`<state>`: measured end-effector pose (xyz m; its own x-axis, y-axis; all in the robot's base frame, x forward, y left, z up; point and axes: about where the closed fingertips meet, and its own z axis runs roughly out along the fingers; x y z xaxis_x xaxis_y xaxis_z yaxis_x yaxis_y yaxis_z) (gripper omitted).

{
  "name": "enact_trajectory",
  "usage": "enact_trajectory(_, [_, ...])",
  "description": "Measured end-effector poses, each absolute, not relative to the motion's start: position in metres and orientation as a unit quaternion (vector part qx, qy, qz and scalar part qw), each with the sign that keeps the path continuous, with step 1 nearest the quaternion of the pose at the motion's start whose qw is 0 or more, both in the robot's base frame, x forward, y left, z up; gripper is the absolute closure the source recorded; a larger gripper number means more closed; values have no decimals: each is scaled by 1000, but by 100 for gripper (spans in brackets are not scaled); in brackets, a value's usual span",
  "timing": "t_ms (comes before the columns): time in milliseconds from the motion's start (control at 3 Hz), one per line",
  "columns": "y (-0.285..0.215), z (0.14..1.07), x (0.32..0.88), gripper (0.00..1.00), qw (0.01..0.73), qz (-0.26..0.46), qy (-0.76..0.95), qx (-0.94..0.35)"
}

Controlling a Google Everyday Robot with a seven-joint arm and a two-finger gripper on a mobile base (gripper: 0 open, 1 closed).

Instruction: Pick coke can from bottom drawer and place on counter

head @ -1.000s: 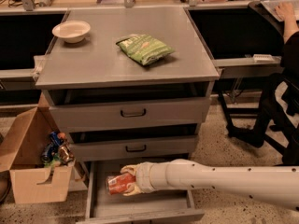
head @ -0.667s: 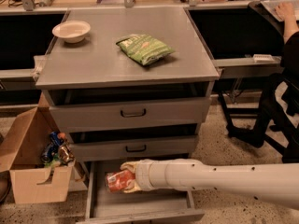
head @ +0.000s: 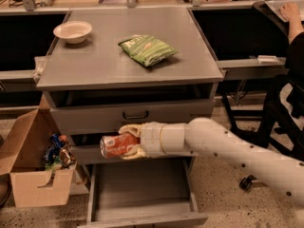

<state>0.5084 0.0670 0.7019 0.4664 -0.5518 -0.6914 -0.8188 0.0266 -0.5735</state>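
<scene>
The coke can (head: 114, 146), red with a silver end, lies on its side in my gripper (head: 127, 141), which is shut on it. The gripper holds the can in the air in front of the middle drawer front, above the open bottom drawer (head: 142, 189). The drawer's grey floor is bare. The counter (head: 95, 61) is the grey cabinet top above and behind the gripper. My white arm reaches in from the lower right.
A green snack bag (head: 147, 49) and a white bowl (head: 72, 31) sit on the counter. A cardboard box (head: 28, 170) with clutter stands on the floor at left. A seated person and a chair (head: 285, 103) are at right.
The gripper has lifted the can up out of the bottom drawer and slightly left, to the height of the middle drawer front. The drawer floor now shows bare.
</scene>
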Motion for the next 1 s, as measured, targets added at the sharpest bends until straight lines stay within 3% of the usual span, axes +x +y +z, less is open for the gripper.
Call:
enact_trajectory(333, [75, 788, 510, 100, 522, 119, 464, -706])
enact_trajectory(1000, [81, 802, 519, 100, 507, 126, 462, -717])
